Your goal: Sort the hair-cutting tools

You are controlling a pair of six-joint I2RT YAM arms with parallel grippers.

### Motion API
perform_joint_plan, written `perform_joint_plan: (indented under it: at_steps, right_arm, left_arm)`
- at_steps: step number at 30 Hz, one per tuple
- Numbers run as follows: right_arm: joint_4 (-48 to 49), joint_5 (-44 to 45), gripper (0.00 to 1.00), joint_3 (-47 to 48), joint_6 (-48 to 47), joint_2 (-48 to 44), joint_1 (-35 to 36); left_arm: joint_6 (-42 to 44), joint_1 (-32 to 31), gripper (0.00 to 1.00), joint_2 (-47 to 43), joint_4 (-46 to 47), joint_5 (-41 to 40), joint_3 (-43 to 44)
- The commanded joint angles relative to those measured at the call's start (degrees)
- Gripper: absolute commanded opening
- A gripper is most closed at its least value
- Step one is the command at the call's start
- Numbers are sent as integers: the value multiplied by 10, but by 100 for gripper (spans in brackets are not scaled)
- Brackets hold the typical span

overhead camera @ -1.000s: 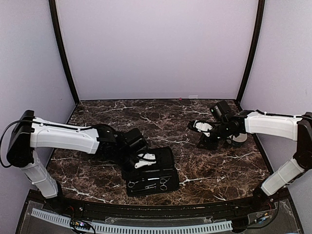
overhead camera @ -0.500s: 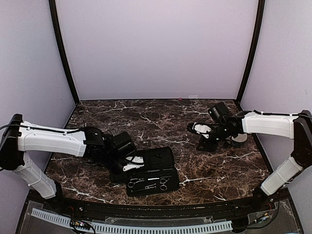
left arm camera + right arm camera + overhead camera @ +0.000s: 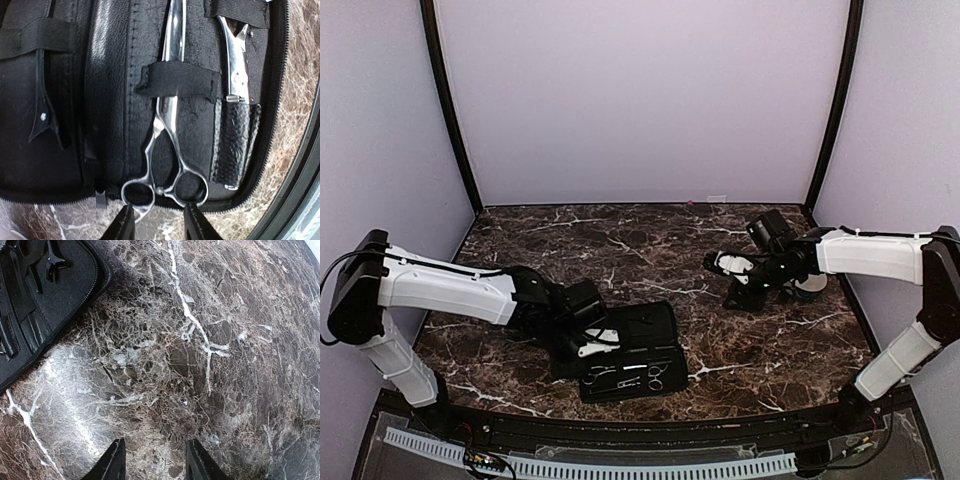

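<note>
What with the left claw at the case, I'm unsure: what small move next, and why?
Probably ease the left claw forward until its fingers straddle the scissors' ring handles; the rings lie ahead of its parted fingertips, blades strapped in the case.

Dark veined marble table [image 3: 650, 240], open black case [image 3: 660, 320] near front edge, white bowl [image 3: 812, 284] at right

Scissors [image 3: 167, 105] polished metal; case [image 3: 110, 75] matt black fabric; table [image 3: 200, 365] glossy veined marble look.

Black case [image 3: 656, 322] on marble table [image 3: 650, 250]
</note>
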Motion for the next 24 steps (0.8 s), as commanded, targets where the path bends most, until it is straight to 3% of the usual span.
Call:
perform_joint_plan:
  at_steps: [1, 24]
  right_arm:
    - [-2, 1, 41, 9, -4, 6, 5]
    - [-4, 4, 41, 8, -7, 6, 5]
  left_arm:
    - [9, -1, 31, 21, 8, 6, 12]
    - [13, -2, 24, 78, 39, 46, 45]
